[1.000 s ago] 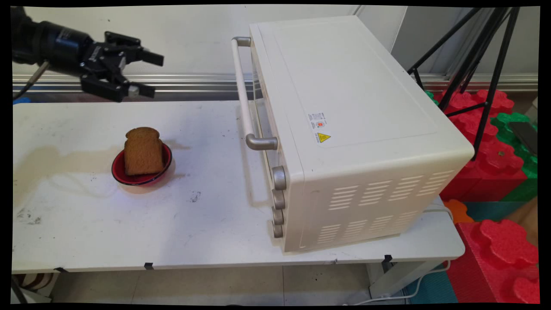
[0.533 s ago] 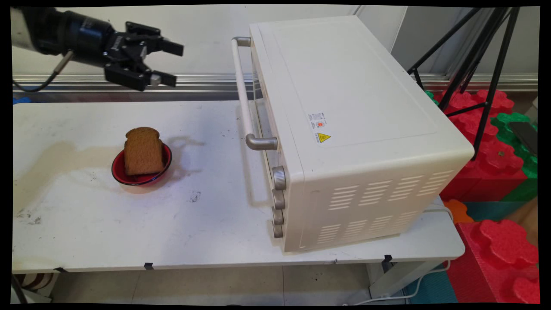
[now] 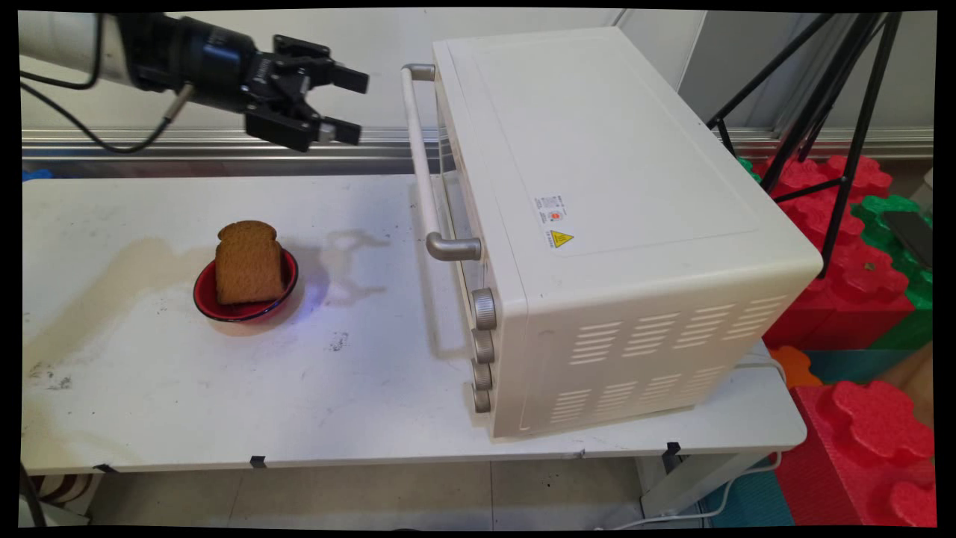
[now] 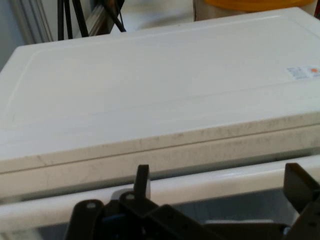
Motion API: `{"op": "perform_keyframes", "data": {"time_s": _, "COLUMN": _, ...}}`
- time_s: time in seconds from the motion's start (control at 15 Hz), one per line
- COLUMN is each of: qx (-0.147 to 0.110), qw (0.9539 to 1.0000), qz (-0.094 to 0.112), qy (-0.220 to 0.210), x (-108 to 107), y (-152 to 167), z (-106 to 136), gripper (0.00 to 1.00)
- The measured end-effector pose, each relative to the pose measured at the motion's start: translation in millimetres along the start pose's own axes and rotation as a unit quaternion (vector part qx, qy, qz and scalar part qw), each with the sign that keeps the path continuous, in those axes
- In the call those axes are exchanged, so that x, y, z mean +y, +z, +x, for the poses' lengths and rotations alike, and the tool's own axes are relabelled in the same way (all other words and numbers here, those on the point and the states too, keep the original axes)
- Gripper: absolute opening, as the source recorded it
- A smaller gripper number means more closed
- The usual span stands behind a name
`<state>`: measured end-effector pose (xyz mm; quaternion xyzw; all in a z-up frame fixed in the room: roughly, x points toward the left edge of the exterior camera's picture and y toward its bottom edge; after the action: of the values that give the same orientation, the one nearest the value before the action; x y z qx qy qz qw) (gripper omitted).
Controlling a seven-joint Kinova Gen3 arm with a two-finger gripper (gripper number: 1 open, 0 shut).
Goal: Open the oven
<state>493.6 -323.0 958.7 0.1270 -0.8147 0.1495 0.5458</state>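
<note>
On the near-left part of the white desk [image 3: 224,388] sits a red bowl [image 3: 245,305] with a brown slice of toast [image 3: 249,263] standing upright in it, leaning against the bowl's far rim. A pale brownish shadow of the arm spreads over the desk surface to the left of the bowl.

To the right, a large cream toaster oven [image 3: 597,224] takes up the right half of the desk, its door facing left. Four round metal knobs [image 3: 483,347] run down the near end of its front, and a long pale handle [image 3: 422,161] with grey end brackets spans the door from near to far. A small warning sticker [image 3: 556,224] sits on the oven's top panel. Off the desk to the right are red and green foam blocks [image 3: 859,284] and the black legs of a tripod [image 3: 836,104].

Farther back and high above the desk, the black end effector [image 3: 351,104] reaches in from the left, level with the far end of the handle and near it but not touching. Its fingers are spread wide with nothing between them. In the hand view, the end effector [image 4: 220,185] faces the oven's top edge, with the handle [image 4: 210,187] crossing just beyond the fingertips [image 4: 142,176]
</note>
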Motion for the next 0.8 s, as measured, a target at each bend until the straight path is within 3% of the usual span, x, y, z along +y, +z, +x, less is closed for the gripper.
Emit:
{"op": "perform_keyframes", "data": {"time_s": 0.73, "qx": 0.001, "qw": 1.0000, "qz": -0.006, "qy": 0.000, "x": -7.0, "y": 50.8, "z": 4.1, "gripper": 1.00}}
{"op": "perform_keyframes", "data": {"time_s": 0.8, "qx": 0.001, "qw": 1.0000, "qz": -0.007, "qy": 0.000, "x": -6.9, "y": 52.7, "z": 4.0, "gripper": 0.00}}
